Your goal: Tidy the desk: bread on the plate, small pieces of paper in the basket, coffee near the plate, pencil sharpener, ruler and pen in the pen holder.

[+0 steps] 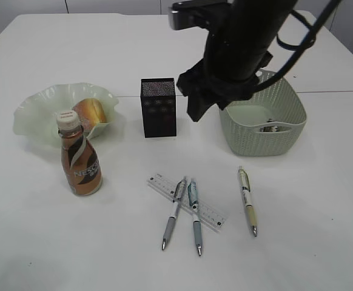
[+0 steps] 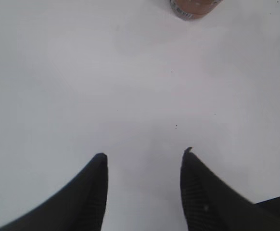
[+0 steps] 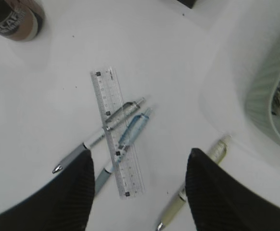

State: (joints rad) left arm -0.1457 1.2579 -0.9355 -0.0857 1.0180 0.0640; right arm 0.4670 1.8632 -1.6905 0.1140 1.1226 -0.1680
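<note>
The right claw (image 3: 137, 190) is hanging open and empty above the stationery, its two fingers standing wide apart. The step in hand is judged to be collecting a pen for the pen holder (image 1: 158, 107). To do it well, the claw is best lowered over a pen lying clear of the others. The yellowish pen (image 1: 247, 200) is lying alone on the worktop (image 1: 310, 242), below the basket (image 1: 262, 114). The fingers should straddle its barrel crosswise, near mid-length, so it does not swing when lifted.

The clear ruler (image 3: 117, 131) is lying flat, with the grey pen (image 3: 98, 135) and the blue pen (image 3: 124, 139) resting across it. Taking either first risks dragging the ruler.

The left claw (image 2: 145, 161) is also standing open and empty over bare worktop. The coffee bottle (image 1: 80, 156) is standing upright beside the plate (image 1: 31, 112), which is holding the bread (image 1: 90, 111).
</note>
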